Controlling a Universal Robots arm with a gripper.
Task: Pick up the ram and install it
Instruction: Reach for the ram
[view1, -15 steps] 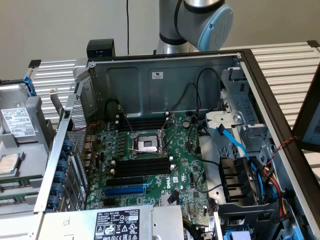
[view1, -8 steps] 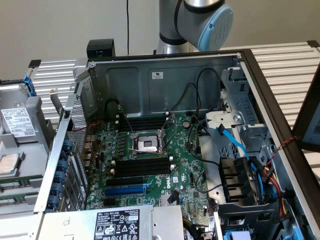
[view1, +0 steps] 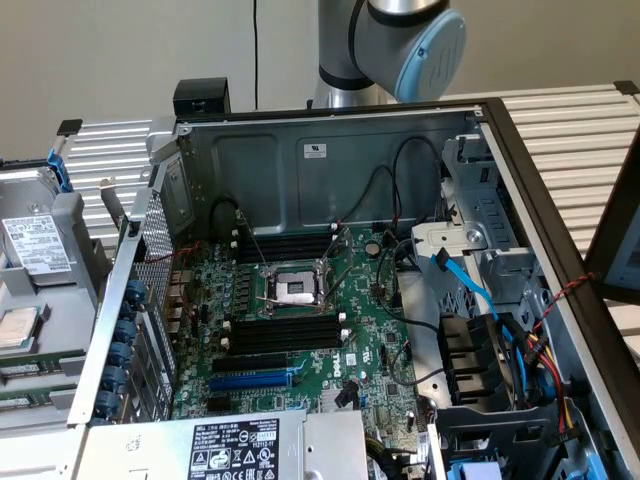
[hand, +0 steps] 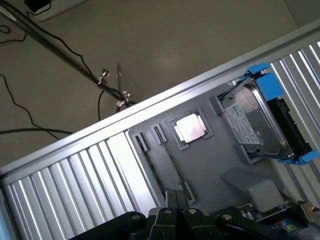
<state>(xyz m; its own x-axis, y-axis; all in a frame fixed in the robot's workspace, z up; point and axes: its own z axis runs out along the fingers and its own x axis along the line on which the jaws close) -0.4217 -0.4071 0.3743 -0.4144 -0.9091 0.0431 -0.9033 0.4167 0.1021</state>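
The ram (view1: 35, 372) sits in the gray tray (hand: 212, 167), just beneath the closed, empty gripper (hand: 174, 201).

The word DELL can be made out on the motherboard. A small white sticker (view1: 315, 150) is seen on the rear wall of the computer case (view1: 250, 160). A large black label (view1: 235, 445) with white print and symbols is carried by the power supply (view1: 335, 440). Another printed label (hand: 243, 127) is borne by the hard drive (hand: 267, 112). None is legible.
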